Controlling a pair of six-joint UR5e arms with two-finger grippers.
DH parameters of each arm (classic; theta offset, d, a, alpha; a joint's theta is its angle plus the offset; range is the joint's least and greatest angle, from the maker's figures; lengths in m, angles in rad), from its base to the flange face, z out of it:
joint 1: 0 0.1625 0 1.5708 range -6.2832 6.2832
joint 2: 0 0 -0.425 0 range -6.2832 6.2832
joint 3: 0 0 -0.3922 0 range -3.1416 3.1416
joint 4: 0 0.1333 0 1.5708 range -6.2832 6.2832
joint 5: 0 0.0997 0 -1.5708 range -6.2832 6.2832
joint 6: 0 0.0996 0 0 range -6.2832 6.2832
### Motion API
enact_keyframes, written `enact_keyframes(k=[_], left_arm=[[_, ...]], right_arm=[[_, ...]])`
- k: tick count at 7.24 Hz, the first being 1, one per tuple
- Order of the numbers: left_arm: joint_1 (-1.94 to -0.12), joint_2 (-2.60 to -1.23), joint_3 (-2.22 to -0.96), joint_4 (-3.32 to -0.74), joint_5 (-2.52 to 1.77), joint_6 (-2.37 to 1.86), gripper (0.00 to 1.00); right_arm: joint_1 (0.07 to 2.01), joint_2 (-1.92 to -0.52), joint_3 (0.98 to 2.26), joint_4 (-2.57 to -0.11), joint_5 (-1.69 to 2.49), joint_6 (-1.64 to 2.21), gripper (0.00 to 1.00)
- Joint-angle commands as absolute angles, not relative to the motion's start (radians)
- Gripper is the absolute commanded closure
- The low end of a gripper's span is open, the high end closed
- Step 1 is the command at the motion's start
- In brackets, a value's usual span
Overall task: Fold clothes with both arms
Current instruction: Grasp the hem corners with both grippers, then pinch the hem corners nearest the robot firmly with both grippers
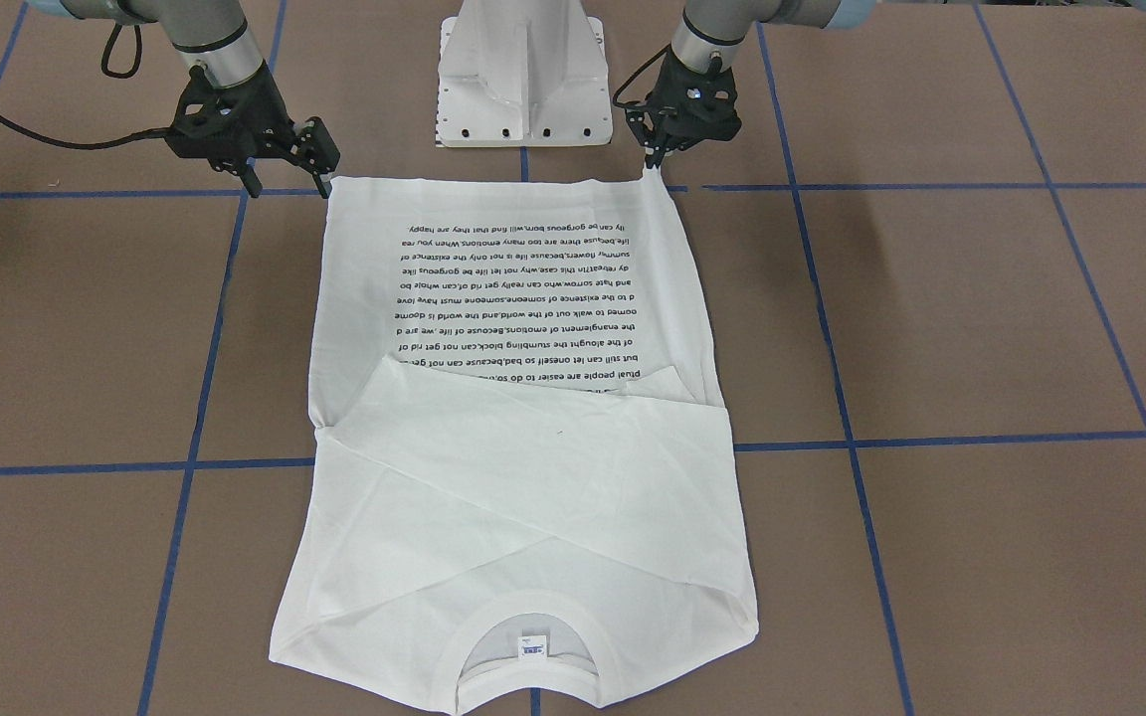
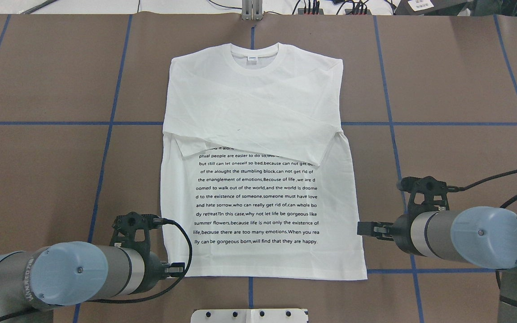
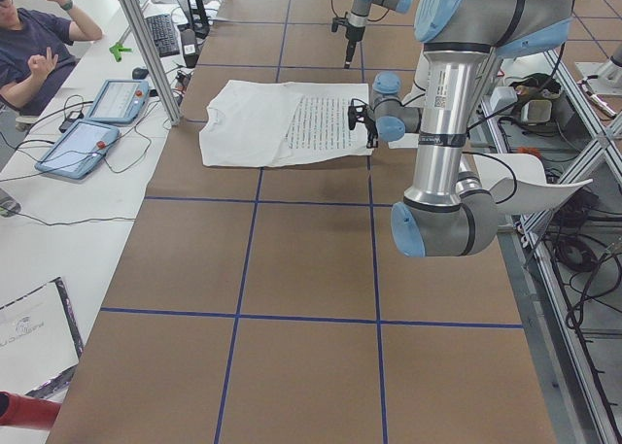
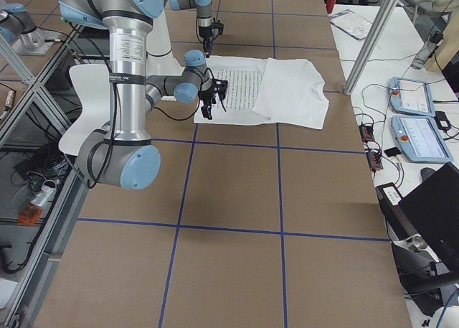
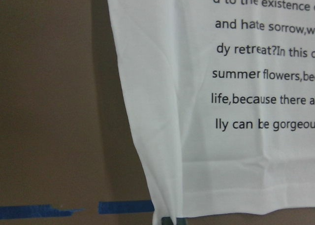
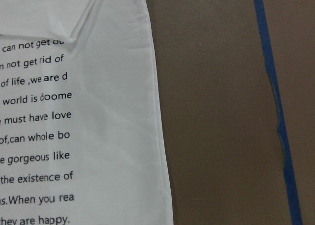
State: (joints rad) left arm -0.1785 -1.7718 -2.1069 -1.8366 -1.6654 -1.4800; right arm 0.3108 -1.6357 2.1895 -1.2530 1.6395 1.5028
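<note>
The white long-sleeved T-shirt (image 1: 533,477) lies flat on the brown table, text side up. Its collar (image 2: 254,51) points away from the robot and both sleeves are folded across the chest. My left gripper (image 1: 655,159) sits at the hem's left corner with its fingers together on the cloth, and that corner is pulled up slightly. In the left wrist view the hem corner (image 5: 165,212) lies at the bottom edge. My right gripper (image 1: 286,179) hangs open just outside the hem's right corner, with nothing between its fingers. The right wrist view shows the shirt's right edge (image 6: 152,136).
The white pedestal (image 1: 523,80) stands just behind the hem, between the arms. Blue tape lines (image 2: 388,123) grid the table. A seated person (image 3: 39,46) and two tablets (image 3: 87,138) are at a side bench beyond the collar end.
</note>
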Motion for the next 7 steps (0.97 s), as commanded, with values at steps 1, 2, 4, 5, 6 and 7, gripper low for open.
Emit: enact_keyframes(k=[1, 2, 4, 5, 6, 7], left_arm=[[-0.178, -1.782, -2.128, -1.838, -1.663, -1.474, 1.00], [-0.179, -1.784, -2.131, -1.838, -1.661, -1.474, 1.00], [-0.183, -1.784, -2.137, -1.838, -1.660, -1.474, 1.00], [-0.186, -1.784, -2.144, -1.836, -1.660, -1.471, 1.00], [-0.186, -1.784, -2.148, -1.836, -1.660, -1.471, 1.00], [-0.186, -1.784, -2.148, -1.836, -1.660, -1.471, 1.00]], right_arm=[[0.237, -1.644, 2.168, -1.227, 1.568, 1.582, 0.02], [0.189, -1.641, 2.168, -1.224, 1.516, 1.635, 0.04], [0.118, -1.632, 2.148, -1.223, 1.442, 1.667, 0.12], [0.100, -1.631, 2.134, -1.223, 1.424, 1.667, 0.16], [0.085, -1.626, 2.122, -1.223, 1.410, 1.667, 0.18], [0.078, -1.626, 2.114, -1.223, 1.408, 1.667, 0.20]])
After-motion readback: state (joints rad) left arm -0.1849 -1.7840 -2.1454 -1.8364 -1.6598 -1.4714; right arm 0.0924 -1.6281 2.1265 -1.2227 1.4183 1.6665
